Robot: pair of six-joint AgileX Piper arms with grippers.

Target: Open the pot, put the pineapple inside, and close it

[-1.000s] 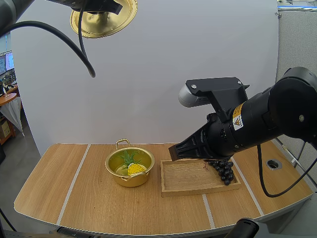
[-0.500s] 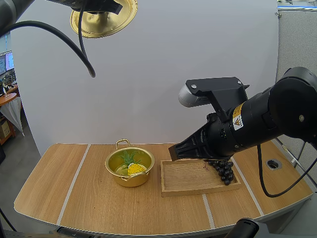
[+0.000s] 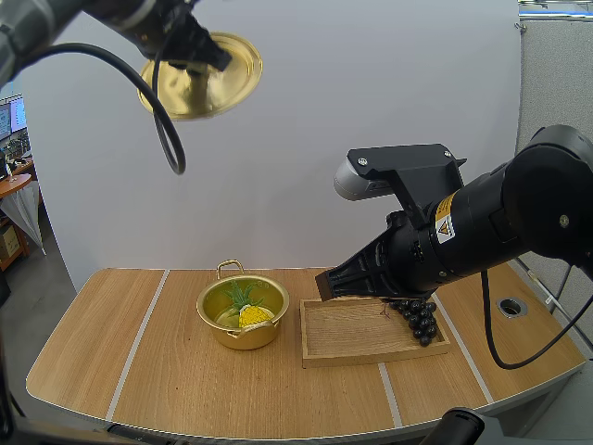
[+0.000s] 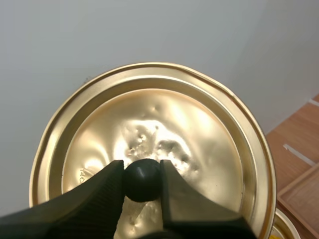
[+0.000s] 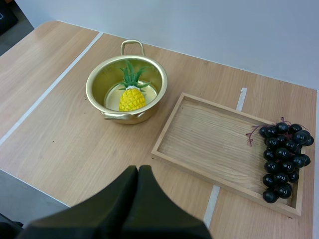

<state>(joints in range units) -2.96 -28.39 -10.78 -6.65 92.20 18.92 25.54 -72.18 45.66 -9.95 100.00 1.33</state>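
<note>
Spanning the scene, the wooden table [image 3: 185, 389] carries a wooden tray [image 3: 371, 358] toward the right and an open golden pot [image 3: 232, 336] just left of it, the two close but apart. High above the table's far left, the golden lid [image 3: 218, 79] hangs tilted in the air, my left gripper [image 4: 142, 169] clamped on its black knob [image 4: 143, 183]. My right gripper [image 5: 138, 172] hovers over the table's near edge, its fingers pressed together on nothing. A bunch of black grapes [image 5: 281, 159] lies at the tray's right end. The pineapple [image 5: 130, 97] lies inside the pot, leaves pointing far.
</note>
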